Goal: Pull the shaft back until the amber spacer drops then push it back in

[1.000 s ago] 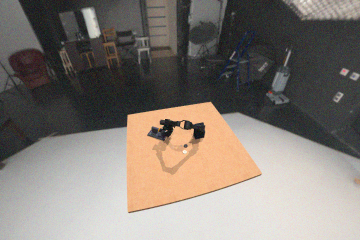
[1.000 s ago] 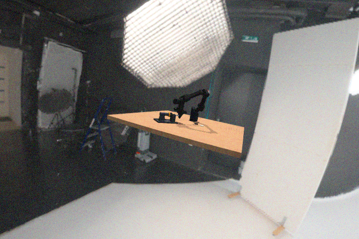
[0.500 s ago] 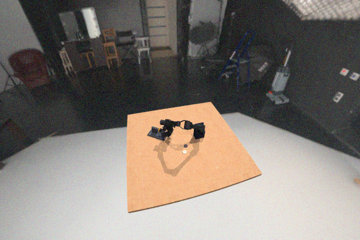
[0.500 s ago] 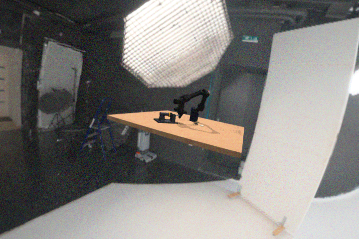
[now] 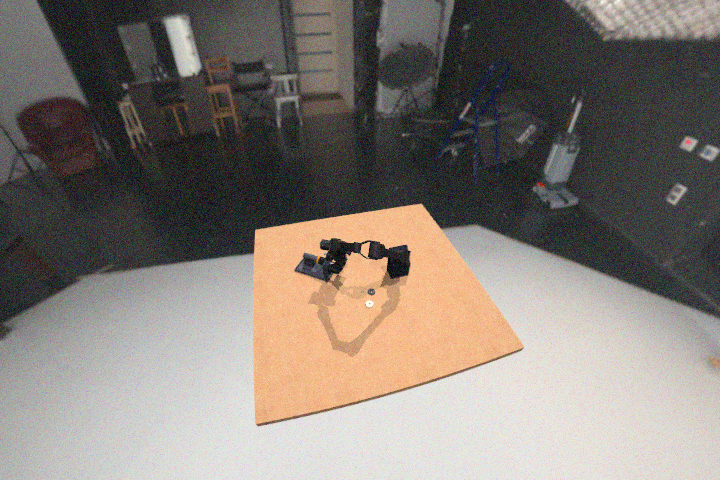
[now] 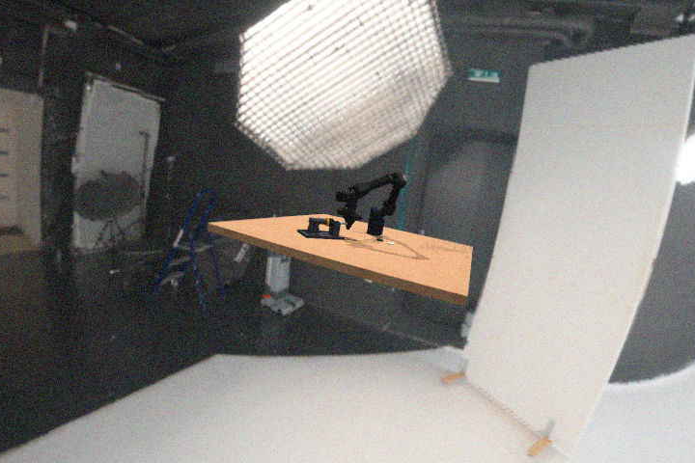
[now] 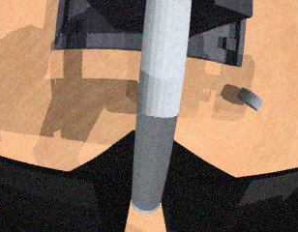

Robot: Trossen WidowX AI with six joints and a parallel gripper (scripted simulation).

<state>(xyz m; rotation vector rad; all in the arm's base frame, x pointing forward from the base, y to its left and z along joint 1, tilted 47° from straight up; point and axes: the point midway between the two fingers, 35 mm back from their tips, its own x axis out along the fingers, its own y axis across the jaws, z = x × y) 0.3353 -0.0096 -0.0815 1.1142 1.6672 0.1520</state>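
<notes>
My gripper (image 7: 147, 138) (image 6: 349, 225) is shut on the shaft (image 7: 164, 63) (image 6: 343, 223); the shaft's darker grey end lies between the fingers and its light part runs toward the fixture. The dark housing block (image 5: 309, 258) (image 6: 313, 225) stands on the fixture's left part. An amber spacer (image 5: 319, 259) (image 6: 329, 222) is still up on the shaft line, between the housing block and the smaller post (image 6: 334, 229). Whether it touches the block is too small to tell. The wrist view does not show it. Other spacers on the shaft cannot be made out.
The fixture's dark base plate (image 5: 310, 273) (image 6: 306, 233) lies on the wooden table (image 5: 293, 362) (image 6: 414, 273). A small grey ring (image 7: 251, 99) lies right of the shaft. A dark round piece (image 5: 371, 290) and a white disc (image 5: 369, 304) lie near the arm's base.
</notes>
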